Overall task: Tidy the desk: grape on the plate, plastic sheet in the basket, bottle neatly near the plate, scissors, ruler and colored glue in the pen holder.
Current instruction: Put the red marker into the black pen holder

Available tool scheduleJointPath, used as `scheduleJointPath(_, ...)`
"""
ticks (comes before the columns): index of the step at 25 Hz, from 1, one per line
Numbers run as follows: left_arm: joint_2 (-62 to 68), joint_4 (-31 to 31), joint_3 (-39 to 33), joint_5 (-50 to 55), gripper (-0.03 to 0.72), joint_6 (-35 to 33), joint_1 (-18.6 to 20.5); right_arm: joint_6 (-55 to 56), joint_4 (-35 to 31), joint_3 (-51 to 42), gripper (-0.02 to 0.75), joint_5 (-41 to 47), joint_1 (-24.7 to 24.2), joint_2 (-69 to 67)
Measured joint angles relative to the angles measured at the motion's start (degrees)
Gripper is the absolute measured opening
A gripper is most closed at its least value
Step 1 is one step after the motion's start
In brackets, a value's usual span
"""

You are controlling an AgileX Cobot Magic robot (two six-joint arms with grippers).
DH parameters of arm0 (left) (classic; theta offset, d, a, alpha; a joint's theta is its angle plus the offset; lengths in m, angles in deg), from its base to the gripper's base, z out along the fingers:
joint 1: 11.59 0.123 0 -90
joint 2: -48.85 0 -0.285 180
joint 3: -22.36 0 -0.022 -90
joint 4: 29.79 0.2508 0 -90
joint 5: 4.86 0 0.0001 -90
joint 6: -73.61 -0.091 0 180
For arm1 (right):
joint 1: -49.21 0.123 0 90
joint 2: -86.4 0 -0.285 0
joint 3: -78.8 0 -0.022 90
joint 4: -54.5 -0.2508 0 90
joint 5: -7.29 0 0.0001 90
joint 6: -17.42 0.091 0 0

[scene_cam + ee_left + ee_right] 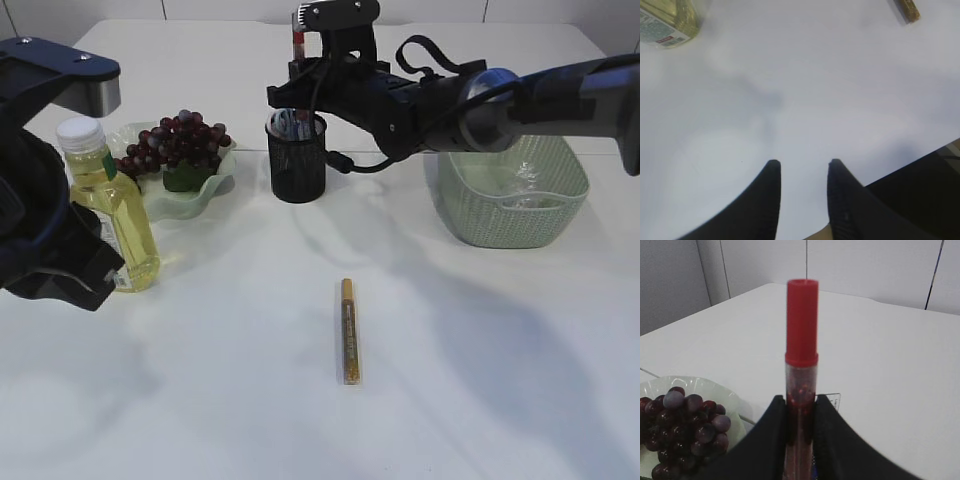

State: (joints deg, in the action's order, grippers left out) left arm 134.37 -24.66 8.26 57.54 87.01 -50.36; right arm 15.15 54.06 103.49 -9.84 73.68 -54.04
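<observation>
Step in hand, by the look of it: dropping a colored glue into the pen holder. Right gripper (801, 407) clamped on a red glitter glue pen (801, 340), held upright, cap up, directly above the black mesh pen holder (296, 160). Next move calls for a straight descent, keeping the tube vertical so its lower end clears the rim and the items already standing inside, then releasing.

Left gripper (802, 172) with jaws apart, holding nothing, hovering over bare white table (805, 90); yellow drink bottle (107, 205) just beside it, toward the plate. Gold glitter glue pen (348, 330) lying flat on the table, well below and forward of the right gripper, likely next to be fetched.

Red pen: slim clear plastic barrel with glittery fill, smooth opaque cap. Holder: cylindrical wire mesh. Grapes (175, 140) dark, rounded, bunched on a pale green wavy-edged plate (215, 185), left of the holder. Green woven-look basket (510, 215) beneath the right arm, with something clear inside, probably the plastic sheet.
</observation>
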Motion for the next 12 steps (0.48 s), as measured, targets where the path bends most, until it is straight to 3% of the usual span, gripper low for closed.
scheduleJointPath(12,0.0,0.1,0.0,0.0,0.235,0.0,0.0,-0.4,0.0,0.0,0.152,1.6,-0.2,0.0)
